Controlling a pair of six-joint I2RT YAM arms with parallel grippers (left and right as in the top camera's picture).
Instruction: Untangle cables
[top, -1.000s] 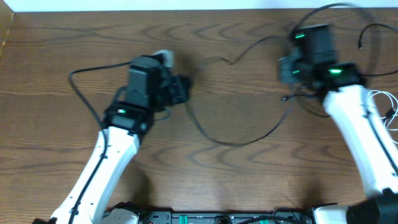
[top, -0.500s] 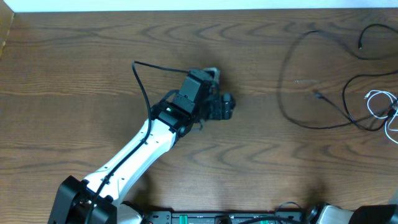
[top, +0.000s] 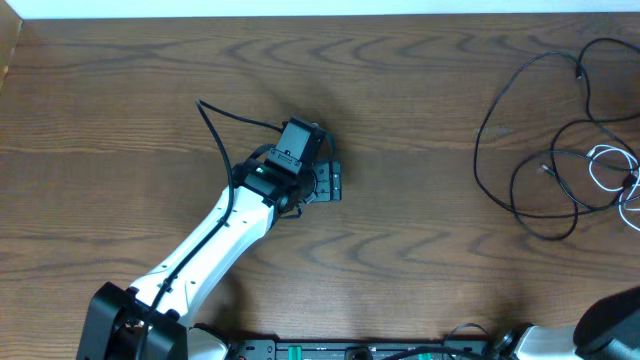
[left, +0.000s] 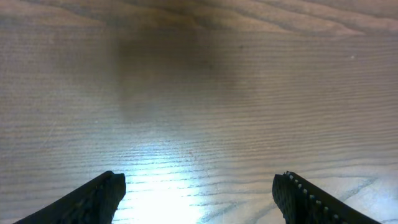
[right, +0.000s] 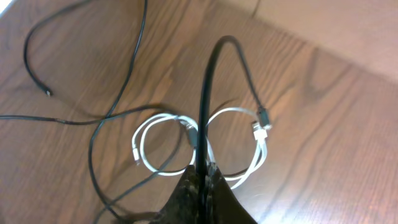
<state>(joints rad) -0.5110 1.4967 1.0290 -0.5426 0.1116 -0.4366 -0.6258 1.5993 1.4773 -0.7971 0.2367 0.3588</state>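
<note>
Long black cables lie in loose, overlapping loops at the table's right side, and a thin white cable lies by the right edge. In the right wrist view my right gripper is shut on a black cable that rises from between its fingers and arcs over to a small plug. Under it the white cable lies coiled on the wood, crossed by another black cable. My left gripper stands open over bare wood mid-table, far from the cables. Nothing is between its fingers.
The left arm's own thick black wire loops out behind its wrist. Only a dark and white part of the right arm shows at the bottom right corner of the overhead view. The table's far edge runs along the top.
The left gripper opened, went toward mid-table, then drew back a little. The right arm withdrew off the right side. The black cable that spanned the middle now lies at the right.
</note>
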